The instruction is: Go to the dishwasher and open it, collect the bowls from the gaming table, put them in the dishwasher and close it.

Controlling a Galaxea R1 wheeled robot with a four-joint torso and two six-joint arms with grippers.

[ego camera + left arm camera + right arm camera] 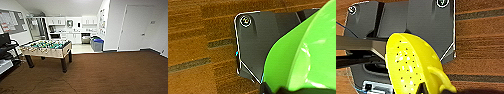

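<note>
Glossy green bowl (308, 52) fills left wrist view; yellow speckled bowl (411, 65) right; end effector grips unclear.

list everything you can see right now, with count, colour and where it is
foosball table: one, green field, pale wood sides, dark legs; on the brown carpet, left of the room
bins: grey with a blue lid; at the corner of the white wall by the kitchen
dishwasher: one, steel front; under the far kitchen counter
white cabinets: above the far counter
white door: one, closed; right wall
green bowl: one, bright green; close to the left wrist camera, above the carpet
yellow colander: one, yellow, perforated, with a handle; close to the right wrist camera
dark base plate: robot's own
</note>
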